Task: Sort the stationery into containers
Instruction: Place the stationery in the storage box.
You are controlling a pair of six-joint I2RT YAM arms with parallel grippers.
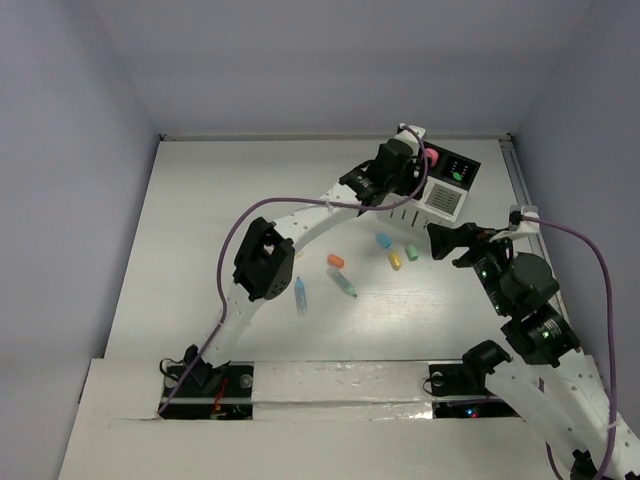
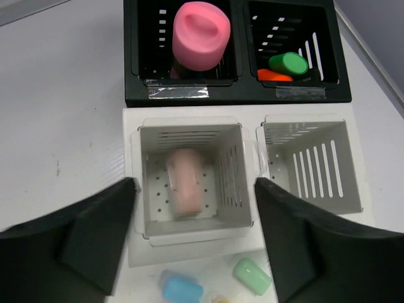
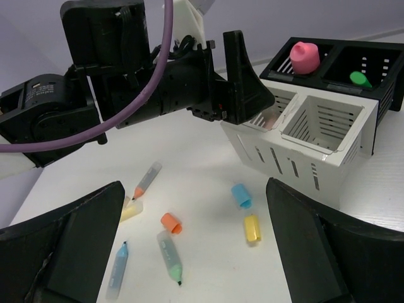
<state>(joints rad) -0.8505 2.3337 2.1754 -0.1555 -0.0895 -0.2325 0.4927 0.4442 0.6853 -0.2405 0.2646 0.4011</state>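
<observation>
Left gripper (image 2: pixel 194 189): jaws wide apart, nothing held, over white slatted plastic box (image 2: pixel 328 170), whose left compartment holds one pale pink stubby piece (image 2: pixel 185 182). Right gripper (image 3: pixel 194 208): spread open, empty, above loose stock on white table (image 1: pixel 200 220).

Stock judged light, stiff, smooth, prone to roll; pinch across mid-barrel.

- Chunks, three: blue chunk (image 3: pixel 240 195), yellow chunk (image 3: pixel 252 228), green chunk (image 2: pixel 251 276).
- Pens, four: green pen (image 3: pixel 169 255), blue pen (image 3: pixel 118 268), orange-tipped pen (image 3: pixel 146 180), yellow pen.
- Orange cap (image 3: pixel 170 222), one.

Bright, even light, soft shadows.
You see the white surface (image 1: pixel 200 250) evenly lit, with faint, soft-edged shadows. In both wrist views the near jaws are out of focus; the pale pink piece (image 2: pixel 186 180) looks blurred.
</observation>
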